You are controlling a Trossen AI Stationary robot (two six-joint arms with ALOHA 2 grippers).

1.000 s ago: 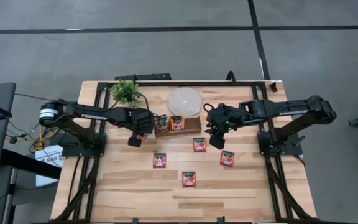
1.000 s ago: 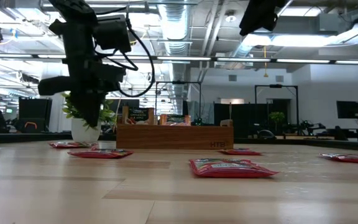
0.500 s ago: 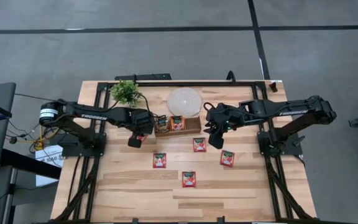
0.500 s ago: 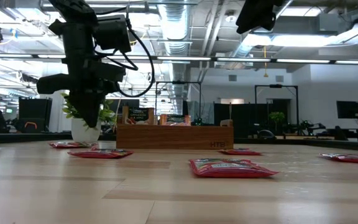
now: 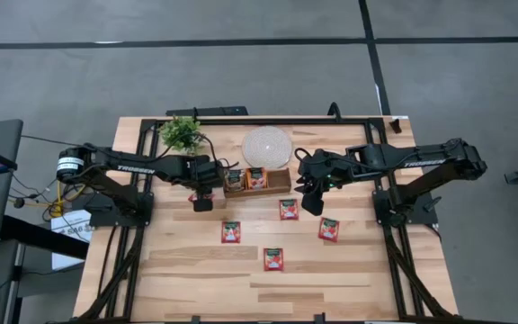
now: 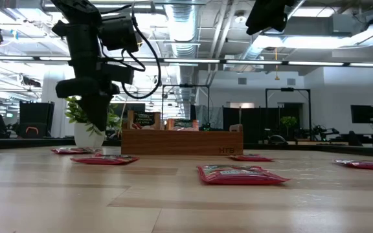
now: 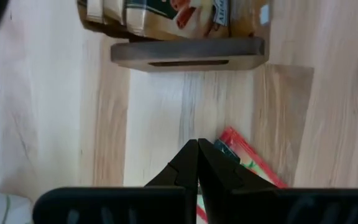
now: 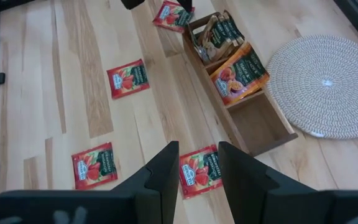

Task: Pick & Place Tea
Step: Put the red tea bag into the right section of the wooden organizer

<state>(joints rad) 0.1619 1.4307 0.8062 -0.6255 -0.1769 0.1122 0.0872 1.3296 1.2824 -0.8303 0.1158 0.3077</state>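
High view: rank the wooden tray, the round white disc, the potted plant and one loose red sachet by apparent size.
1. Wooden tray, longest
2. Round white disc, similar area to the tray; the order is unsure
3. Potted plant
4. Red sachet, smallest

Light wood plank bench (image 5: 187,279) with a black frame along its edges. Resting directly on it: a brown wooden tray (image 5: 257,183) near the far middle, a round white woven disc (image 5: 266,146) just behind the tray, a small potted plant (image 5: 183,133) at the far left, and red tea sachets (image 5: 273,259) scattered flat in front of the tray.
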